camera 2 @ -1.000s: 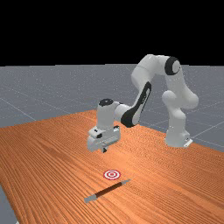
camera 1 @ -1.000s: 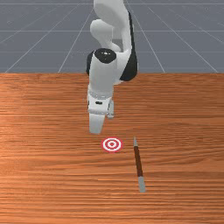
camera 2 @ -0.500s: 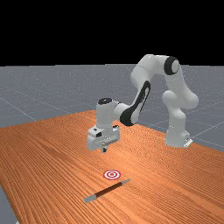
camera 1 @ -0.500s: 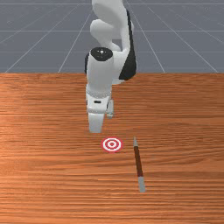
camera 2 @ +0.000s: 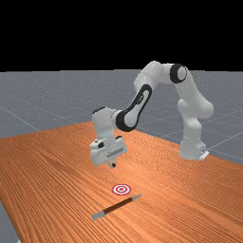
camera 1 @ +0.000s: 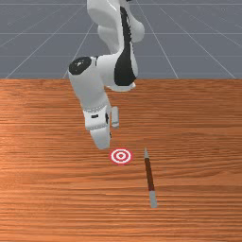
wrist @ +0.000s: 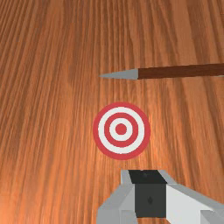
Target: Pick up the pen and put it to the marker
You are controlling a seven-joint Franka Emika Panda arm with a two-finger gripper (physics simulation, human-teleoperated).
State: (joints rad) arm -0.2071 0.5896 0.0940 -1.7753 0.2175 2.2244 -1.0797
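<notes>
Wrist view: the edge cuts off the pen past part of its brown shaft (wrist: 183, 71); grey tip (wrist: 120, 75) in full; front view: the white hand (camera 1: 98, 120) covers the fingertips, and the frame's top edge cuts off the upper arm (camera 1: 106, 12).

Gripper (camera 2: 113, 165) closed right up, one finger against the other, holding nothing; in the far view it hangs in the air above the marker (camera 2: 121, 189) and a little to the far view's left of it; pen (camera 2: 116, 206) lies on the table (camera 2: 47, 190), well below the jaws and apart from them, on the other side of the marker from them in the wrist view; its tip is the end nearer the marker, just beside it but not touching.

Front view sets the pen to the front view's right of the marker, blunt grey end (camera 1: 153, 198) farthest from it; far view adds the arm's base (camera 2: 191, 151), beyond the marker to the far view's right; wrist view gives the closed fingers close up, along with the marker's red centre (wrist: 121, 129).
</notes>
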